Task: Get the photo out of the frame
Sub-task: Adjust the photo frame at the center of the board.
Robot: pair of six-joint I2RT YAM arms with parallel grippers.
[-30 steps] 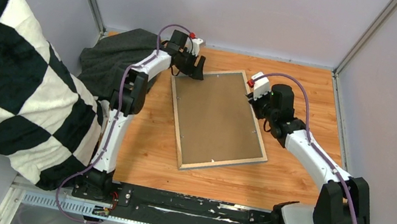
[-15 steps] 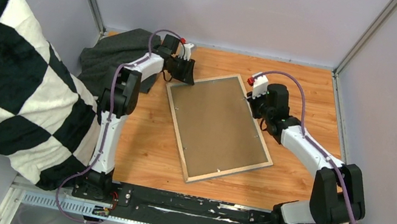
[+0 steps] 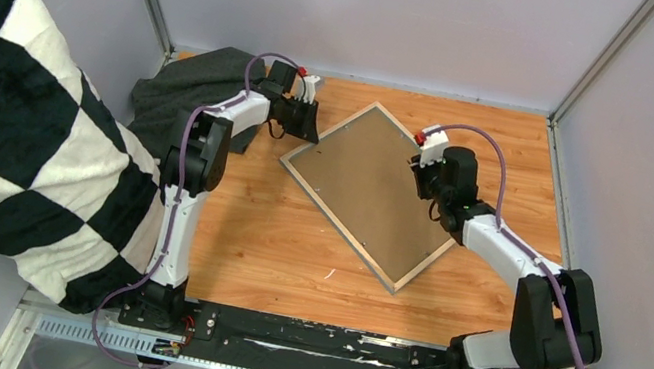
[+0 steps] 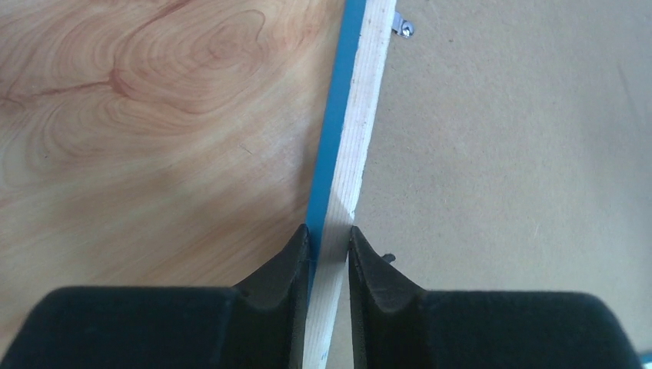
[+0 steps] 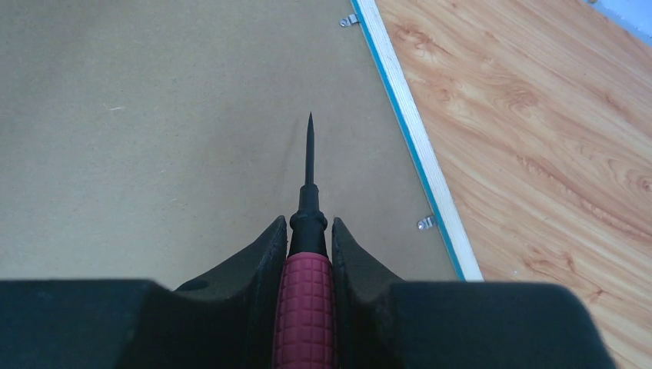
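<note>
The frame (image 3: 336, 223) lies face down on the wooden table, its brown backing board (image 3: 371, 187) facing up. The photo is hidden beneath that board. My left gripper (image 3: 305, 130) is shut on the frame's left corner. The left wrist view shows the gripper (image 4: 329, 231) pinching the pale wood and blue edge (image 4: 361, 115). My right gripper (image 3: 431, 185) hovers over the board's right side. It (image 5: 308, 223) is shut on a maroon-handled screwdriver (image 5: 306, 300), whose black tip points across the board (image 5: 154, 138).
Small metal clips (image 5: 427, 223) (image 4: 403, 28) sit along the frame's inner edge. A dark grey cloth (image 3: 187, 94) lies at the back left, beside a large black-and-white checked blanket (image 3: 10, 118). Pale walls enclose the table on three sides.
The left gripper has closed onto the frame's edge. The frame has turned on the table, its near end swinging right. The right gripper, still holding the screwdriver, moved slightly lower over the board.
</note>
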